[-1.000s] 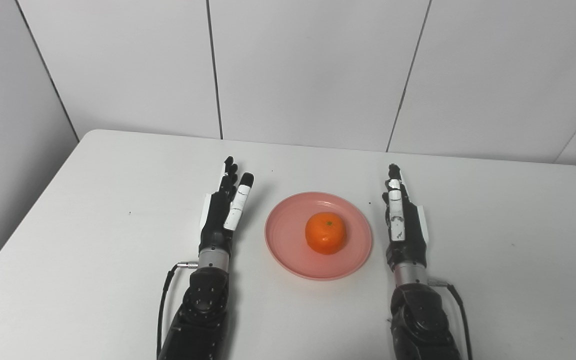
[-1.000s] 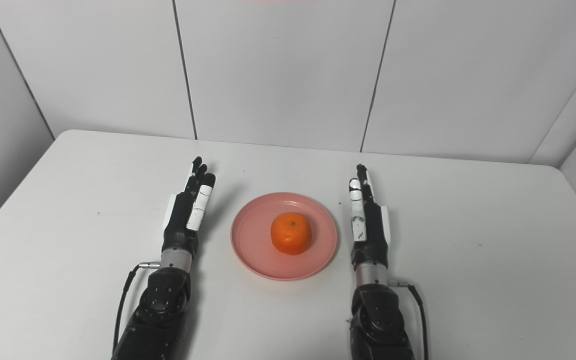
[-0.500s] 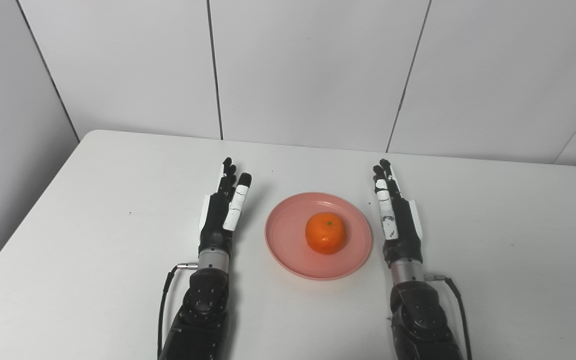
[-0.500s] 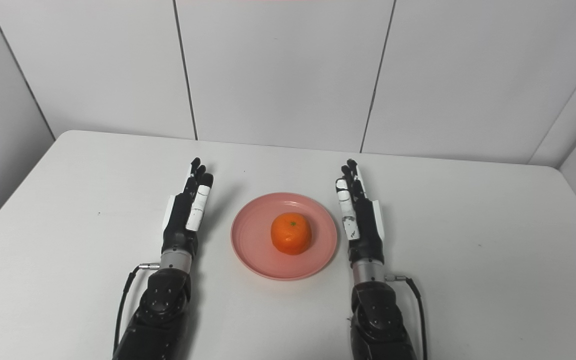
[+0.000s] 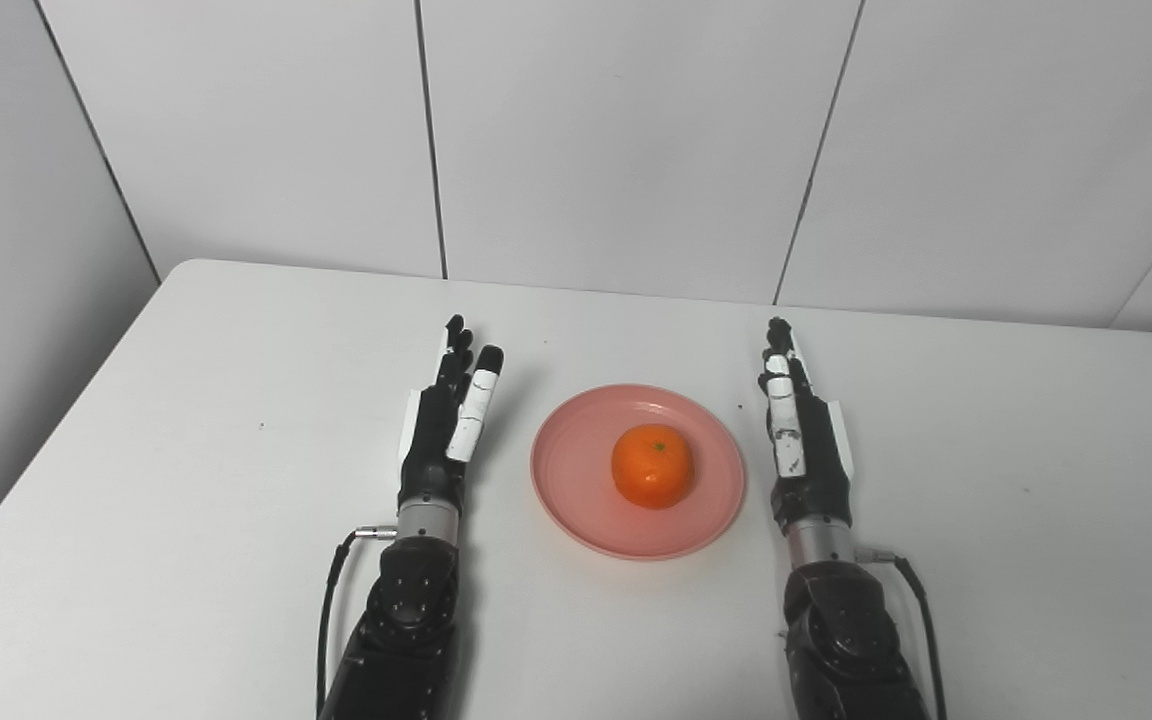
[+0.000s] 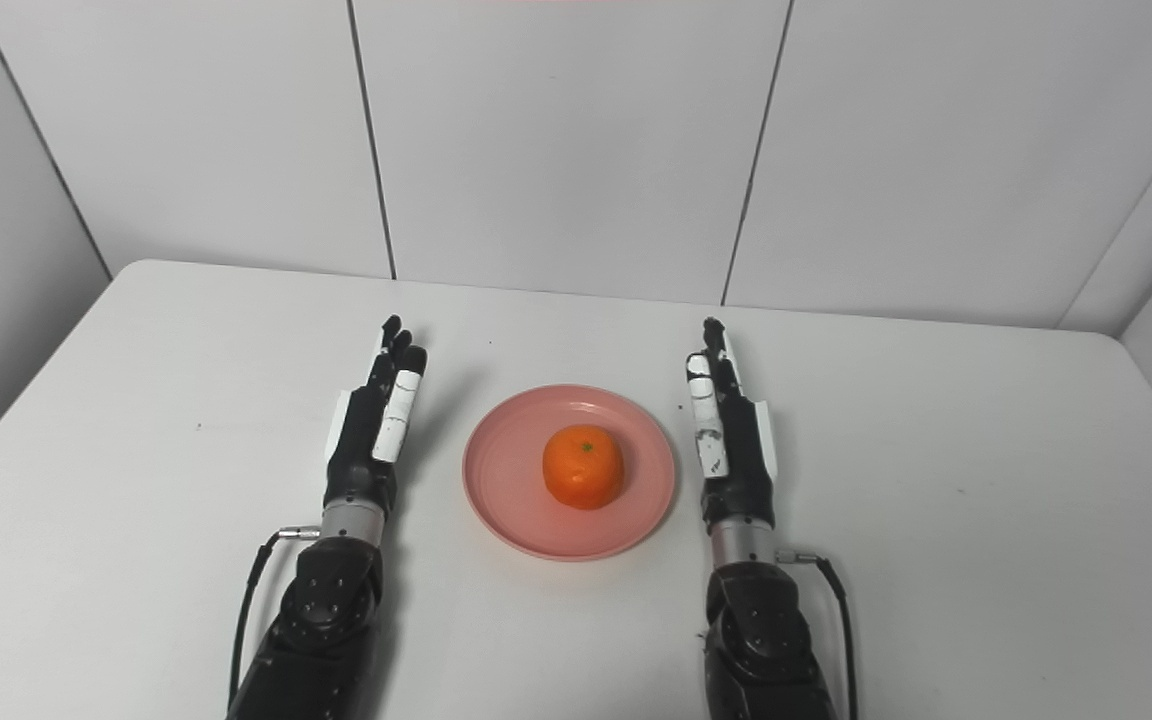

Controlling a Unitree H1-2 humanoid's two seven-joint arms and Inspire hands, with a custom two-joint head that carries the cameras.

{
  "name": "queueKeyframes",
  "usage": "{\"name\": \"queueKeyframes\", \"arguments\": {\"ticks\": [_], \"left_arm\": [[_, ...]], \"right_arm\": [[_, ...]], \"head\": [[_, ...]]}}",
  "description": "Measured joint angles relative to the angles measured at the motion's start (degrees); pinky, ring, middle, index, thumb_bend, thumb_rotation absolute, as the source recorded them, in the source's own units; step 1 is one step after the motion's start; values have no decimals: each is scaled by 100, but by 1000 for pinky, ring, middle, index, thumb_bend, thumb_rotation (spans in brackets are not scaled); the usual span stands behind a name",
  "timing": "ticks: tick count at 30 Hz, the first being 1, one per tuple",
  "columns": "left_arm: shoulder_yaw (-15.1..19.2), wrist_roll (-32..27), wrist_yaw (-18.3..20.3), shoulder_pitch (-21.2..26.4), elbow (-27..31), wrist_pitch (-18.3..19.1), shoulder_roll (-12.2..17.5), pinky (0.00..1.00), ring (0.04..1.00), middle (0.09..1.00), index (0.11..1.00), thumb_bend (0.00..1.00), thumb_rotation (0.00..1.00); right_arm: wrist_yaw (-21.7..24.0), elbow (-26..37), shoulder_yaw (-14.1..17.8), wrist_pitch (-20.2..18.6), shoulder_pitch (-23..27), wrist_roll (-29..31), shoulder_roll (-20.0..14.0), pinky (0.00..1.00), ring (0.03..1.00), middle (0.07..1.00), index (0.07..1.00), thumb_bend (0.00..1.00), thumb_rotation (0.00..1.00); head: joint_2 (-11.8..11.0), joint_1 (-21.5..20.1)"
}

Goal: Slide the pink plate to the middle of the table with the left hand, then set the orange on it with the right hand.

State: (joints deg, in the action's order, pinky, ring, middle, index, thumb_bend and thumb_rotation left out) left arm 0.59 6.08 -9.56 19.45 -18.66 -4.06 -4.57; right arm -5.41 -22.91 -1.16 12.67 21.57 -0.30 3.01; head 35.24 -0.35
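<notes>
Nearest you, both arms come in from the bottom edge. Your left hand (image 5: pixel 444 425) lies left of the plate (image 5: pixel 576 490), clear of its rim, fingers straight and close together, holding nothing. Your right hand (image 5: pixel 802 440) lies just beside the plate's right rim, fingers likewise extended, empty. Between them the orange (image 5: pixel 652 466) sits on the plate, mid-table (image 5: pixel 186 400), apart from both hands. Beyond stands the wall (image 5: pixel 616 140).
</notes>
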Motion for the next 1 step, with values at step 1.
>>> {"name": "queueKeyframes", "arguments": {"ticks": [1], "left_arm": [[1,0,0,0,0,0,0,1000,1000,1000,1000,860,941]], "right_arm": [[-1,-2,11,0,1,4,4,1000,1000,991,963,804,1000]], "head": [[0,0]]}}
